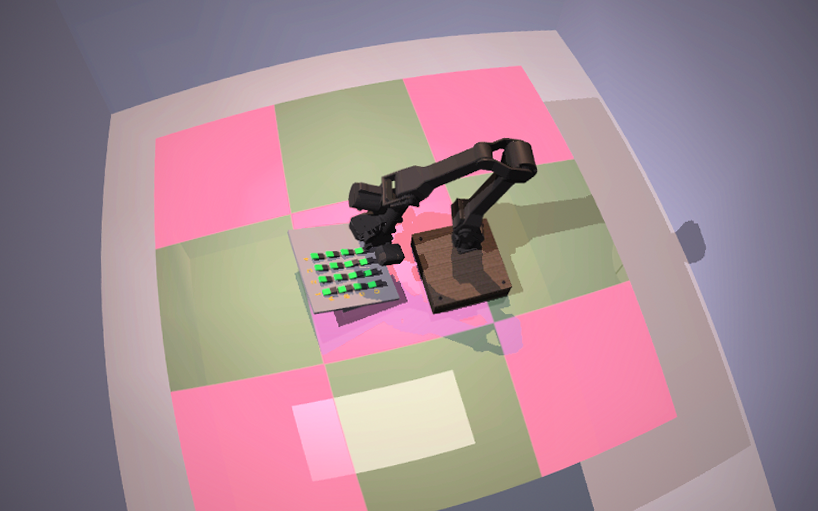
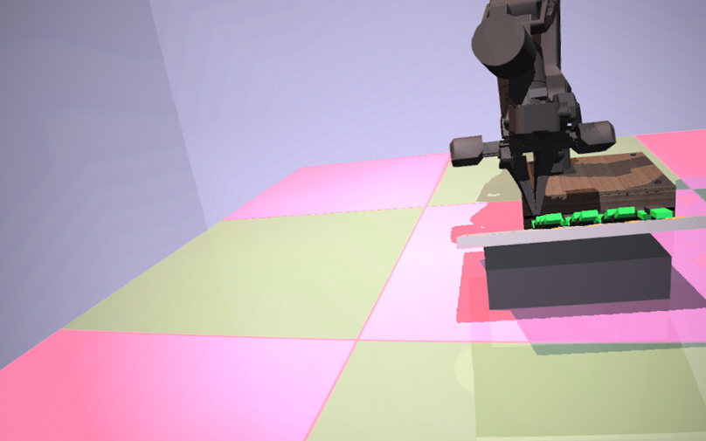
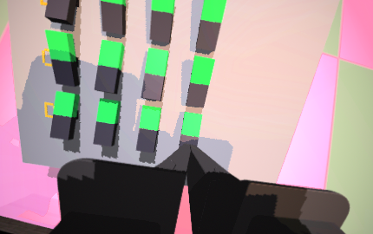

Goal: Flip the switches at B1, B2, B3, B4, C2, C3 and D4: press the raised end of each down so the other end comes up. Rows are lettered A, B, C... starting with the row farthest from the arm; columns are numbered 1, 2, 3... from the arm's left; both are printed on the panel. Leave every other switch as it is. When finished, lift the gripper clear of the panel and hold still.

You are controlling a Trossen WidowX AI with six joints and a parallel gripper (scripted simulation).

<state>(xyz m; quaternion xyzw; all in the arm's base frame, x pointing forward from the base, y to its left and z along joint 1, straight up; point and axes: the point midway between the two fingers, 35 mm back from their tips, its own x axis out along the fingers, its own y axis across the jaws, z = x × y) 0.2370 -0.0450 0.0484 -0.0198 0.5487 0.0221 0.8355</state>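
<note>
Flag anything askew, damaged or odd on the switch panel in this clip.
Nothing but the panel's tilt stands out. The panel slopes down toward the arm above its dark block, switches in tidy rows, and the gripper, jaws shut, touches the near dark end of the nearest right-hand switch.

Pink-and-olive checkered floor (image 1: 232,297), plain lavender-grey walls (image 2: 316,65)

The fingers hide the near switch's (image 3: 189,130) dark end; the panel's (image 3: 256,87) top row is cut off

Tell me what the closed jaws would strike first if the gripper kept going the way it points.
Most likely the dark near end of the nearest switch in the rightmost column; the gripper tip sits right at it in the wrist view. Whether they already touch is unclear.
</note>
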